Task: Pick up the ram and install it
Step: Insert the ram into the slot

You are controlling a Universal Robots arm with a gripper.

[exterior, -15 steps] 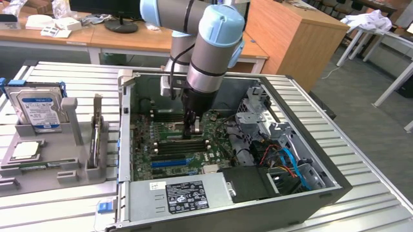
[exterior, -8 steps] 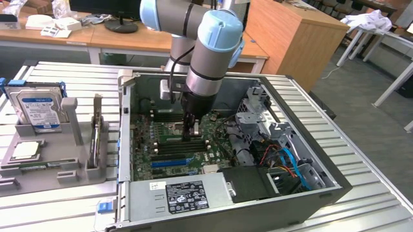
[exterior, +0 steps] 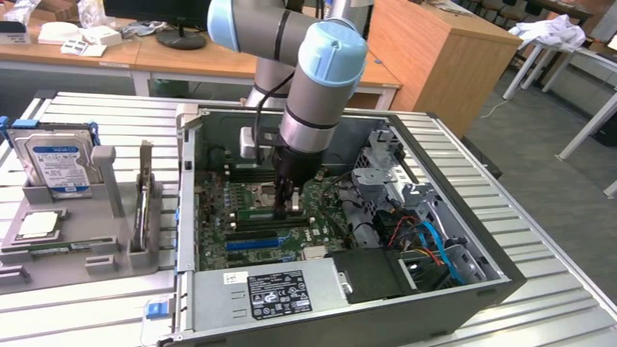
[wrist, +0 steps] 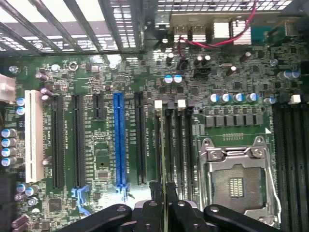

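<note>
A: Wrist view: gripper [wrist: 163, 187] pinched tight on the ram [wrist: 164, 205], which shows edge-on as a thin strip between the fingers.
B: Where is it?
A: Low over the black memory slots [wrist: 179, 145], between the blue slot [wrist: 119, 140] and the empty CPU socket [wrist: 236, 183]. It runs parallel to the slots. Seated or not, can't tell.
B: Exterior view?
A: Arm [exterior: 323, 79] reaches straight down into the open computer case [exterior: 405, 322], gripper at the motherboard [exterior: 241, 231]. Hard drive [exterior: 56, 163] and processor chip [exterior: 39, 225] sit in the grey tray [exterior: 106, 246] on the exterior view's left, outside the case.
</note>
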